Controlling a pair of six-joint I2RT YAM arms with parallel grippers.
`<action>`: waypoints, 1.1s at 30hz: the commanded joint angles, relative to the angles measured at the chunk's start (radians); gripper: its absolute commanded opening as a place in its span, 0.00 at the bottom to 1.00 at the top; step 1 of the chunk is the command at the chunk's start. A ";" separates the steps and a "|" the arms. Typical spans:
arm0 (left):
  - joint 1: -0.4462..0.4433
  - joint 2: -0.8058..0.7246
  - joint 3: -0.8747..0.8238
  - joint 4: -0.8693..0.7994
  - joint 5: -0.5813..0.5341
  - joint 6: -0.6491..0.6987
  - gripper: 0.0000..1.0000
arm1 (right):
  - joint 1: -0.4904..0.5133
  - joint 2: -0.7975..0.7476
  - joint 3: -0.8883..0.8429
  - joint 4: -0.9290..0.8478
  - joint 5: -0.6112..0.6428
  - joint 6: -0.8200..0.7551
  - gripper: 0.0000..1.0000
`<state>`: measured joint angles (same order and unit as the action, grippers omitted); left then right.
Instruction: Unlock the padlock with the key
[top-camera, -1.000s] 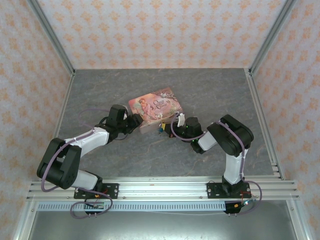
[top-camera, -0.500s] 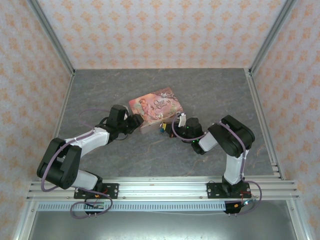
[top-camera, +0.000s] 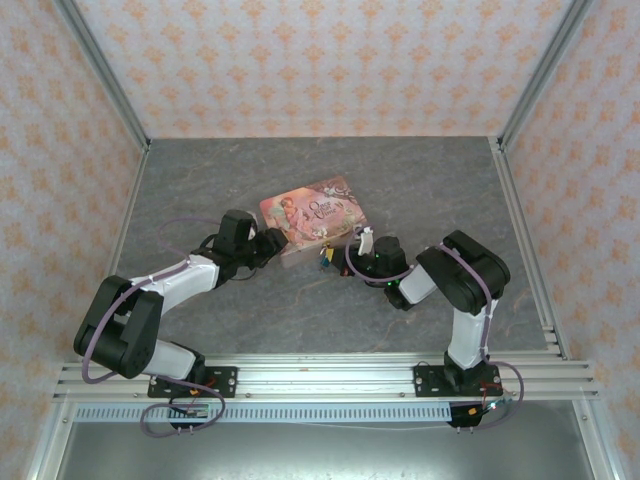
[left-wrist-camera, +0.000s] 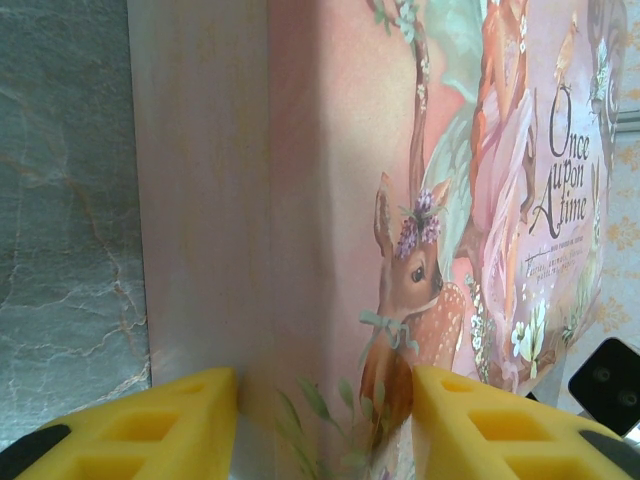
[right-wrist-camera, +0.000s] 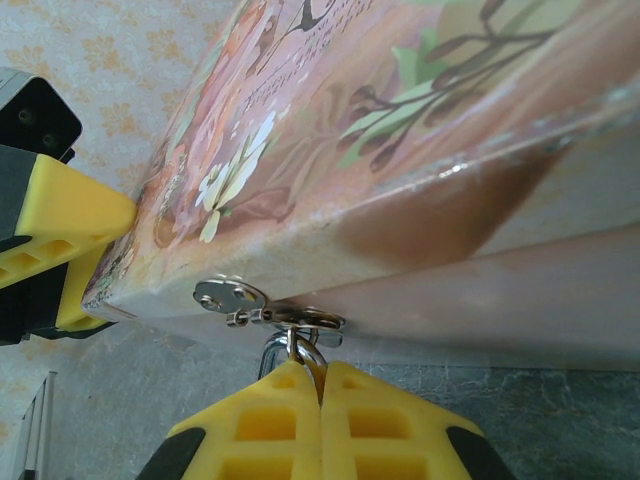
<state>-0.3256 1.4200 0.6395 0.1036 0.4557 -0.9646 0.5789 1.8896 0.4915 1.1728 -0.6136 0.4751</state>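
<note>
Looking down from above, we see the pink illustrated tin (top-camera: 313, 215) lying flat mid-tabletop (top-camera: 220, 170), & we place everything else vs. that tin.

L jaws sit at the tin's corner nearest the L arm's base. In the L wrist view both yellow pads (left-wrist-camera: 180, 420) press the tin, one against its plain side wall, the other against the printed lid. So those jaws stand partway open w/ the tin clamped btwn them.

Padlock (top-camera: 326, 256): a tiny blue speck just off the tin's edge that faces the arm bases, approx mid-edge, btwn the tin & the R jaws' tips.

R jaws are squeezed fully together, no gap btwn the yellow tips. In the R wrist view a thin brownish-gold sliver, the key (right-wrist-camera: 316, 372), is nipped btwn those tips. Directly above them a small silvery ring (right-wrist-camera: 300, 322) meets a silvery latch tab (right-wrist-camera: 230, 295) on the tin's side wall, just under the lid rim. The padlock body is mostly hidden behind the R jaws there, so we can't tell whether the key sits in its keyhole.
</note>
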 joint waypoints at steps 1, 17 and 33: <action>-0.010 0.034 -0.037 -0.140 -0.026 0.003 0.46 | -0.005 -0.010 -0.013 0.013 -0.022 -0.002 0.00; -0.012 0.027 -0.038 -0.151 -0.027 0.007 0.46 | -0.005 -0.041 -0.004 0.133 0.155 0.212 0.00; -0.012 0.034 -0.034 -0.132 -0.016 -0.003 0.53 | 0.004 -0.017 0.056 0.111 0.200 0.318 0.00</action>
<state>-0.3340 1.4208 0.6395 0.0986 0.4637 -0.9688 0.5819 1.8828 0.5060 1.2354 -0.4217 0.7933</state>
